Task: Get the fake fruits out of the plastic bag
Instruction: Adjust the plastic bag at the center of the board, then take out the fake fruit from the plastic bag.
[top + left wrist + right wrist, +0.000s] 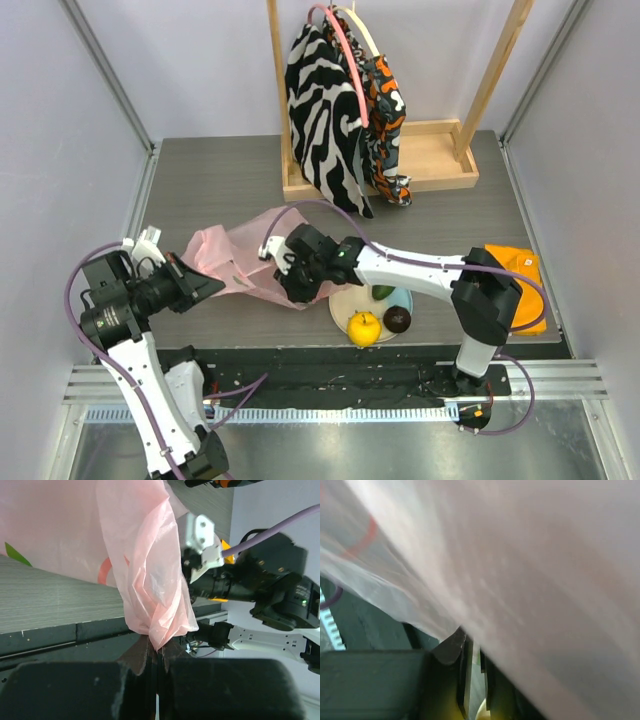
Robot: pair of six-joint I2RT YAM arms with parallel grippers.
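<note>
The left gripper (157, 652) has its jaws clamped tight on a twisted corner of the plastic bag (145, 570), pinching the pink film at the bag's left end. The right gripper (472, 665) sits at the bag's near right edge with its jaws drawn almost together. Film appears to be caught between them, though the blur makes that hard to confirm.

Between the two, the bag hangs slack from the raised left gripper, left of centre. Just to its right, a plate (405, 298) holds three fake fruits: a yellow-orange one (364, 327), a dark maroon one (397, 320) and a green avocado (383, 293).

I'd call it about half done. A green patch (15, 554) shows on the film, but it's a printed leaf. I can't see any other fruits.
</note>
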